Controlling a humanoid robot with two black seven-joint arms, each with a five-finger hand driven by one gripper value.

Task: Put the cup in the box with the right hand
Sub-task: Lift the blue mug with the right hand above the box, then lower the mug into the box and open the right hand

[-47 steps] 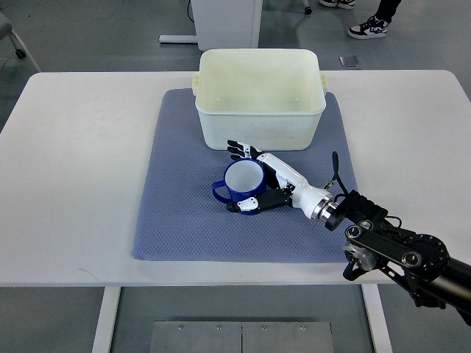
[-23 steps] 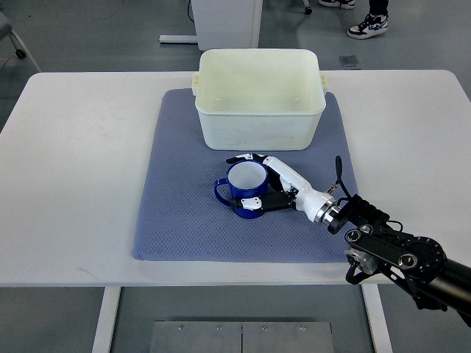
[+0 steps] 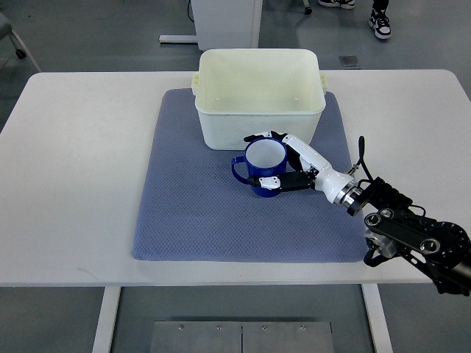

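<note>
While right hand (image 3: 283, 163) grips the cup (image 3: 264, 165), perhaps lifted, beside box (image 3: 259, 103).

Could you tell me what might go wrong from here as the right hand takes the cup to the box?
The blue cup sits close to the near wall of the white box, so it might clip the rim unless raised higher. The right hand wraps only the cup's side, handle free, so the cup could tilt or slip.

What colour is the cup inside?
White inside, blue outside; the cup shows in the top view.
</note>
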